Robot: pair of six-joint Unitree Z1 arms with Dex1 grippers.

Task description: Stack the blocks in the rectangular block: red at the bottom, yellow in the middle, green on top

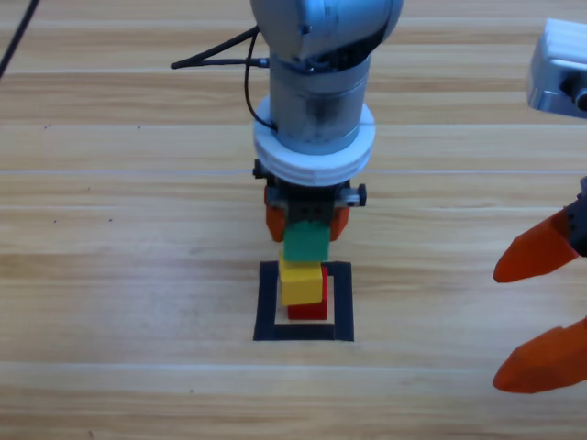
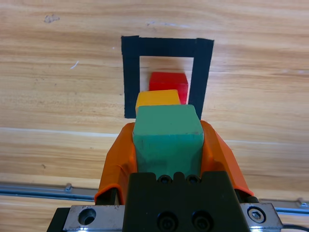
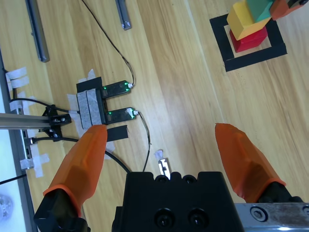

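High view: left gripper (image 1: 306, 220) jaws clamp upright green (image 1: 305, 243) over yellow (image 1: 301, 282); right gripper (image 1: 541, 307) jaws agape.

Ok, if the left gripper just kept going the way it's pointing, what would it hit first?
Most likely the yellow cube. The left gripper, shut on the green cube, points down at the stack, and yellow sits right below green, on the red cube. How much gap remains is hard to judge.
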